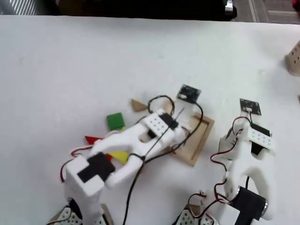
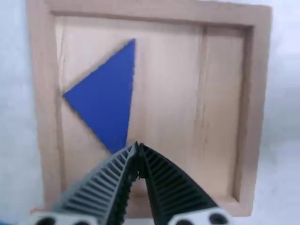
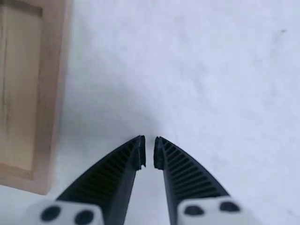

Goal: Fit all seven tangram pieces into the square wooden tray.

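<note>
The square wooden tray [image 2: 150, 9] holds one blue triangle [image 2: 105, 96], lying flat towards one side wall. My left gripper [image 2: 138, 151] hovers over the tray floor, shut and empty, its tips right at the triangle's near corner. In the high view the left arm [image 1: 154, 129] reaches over the tray [image 1: 205, 134] and hides most of it. My right gripper [image 3: 149, 151] is shut over bare table just beside the tray's outer rim [image 3: 51, 93]. A green square [image 1: 115, 121], a red piece [image 1: 93, 139], a yellow piece [image 1: 121, 157] and a tan triangle [image 1: 138, 105] lie left of the tray.
The right arm [image 1: 251, 140] stands to the right of the tray. A pale wooden object [image 1: 294, 58] sits at the table's far right edge. The white tabletop stretches wide behind and to the left.
</note>
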Motion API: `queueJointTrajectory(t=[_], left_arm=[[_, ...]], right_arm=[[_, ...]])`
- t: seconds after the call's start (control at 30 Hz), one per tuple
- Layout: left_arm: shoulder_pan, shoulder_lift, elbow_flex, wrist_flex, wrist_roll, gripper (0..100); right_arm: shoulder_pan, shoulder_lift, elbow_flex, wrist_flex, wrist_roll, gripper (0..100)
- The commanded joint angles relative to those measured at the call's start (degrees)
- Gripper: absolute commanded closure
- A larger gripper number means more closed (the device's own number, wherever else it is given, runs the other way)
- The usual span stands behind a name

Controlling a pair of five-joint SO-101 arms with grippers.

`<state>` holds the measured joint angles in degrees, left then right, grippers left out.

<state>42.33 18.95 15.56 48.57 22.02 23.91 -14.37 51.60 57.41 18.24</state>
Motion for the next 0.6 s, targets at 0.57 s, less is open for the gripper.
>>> queueJointTrajectory(t=[0.57], left_arm=[[-6.9,-1.5,-5.4,1.3,-0.5,98]], right_arm=[[-0.4,-0.9,0.0,-0.8,0.9,95.4]])
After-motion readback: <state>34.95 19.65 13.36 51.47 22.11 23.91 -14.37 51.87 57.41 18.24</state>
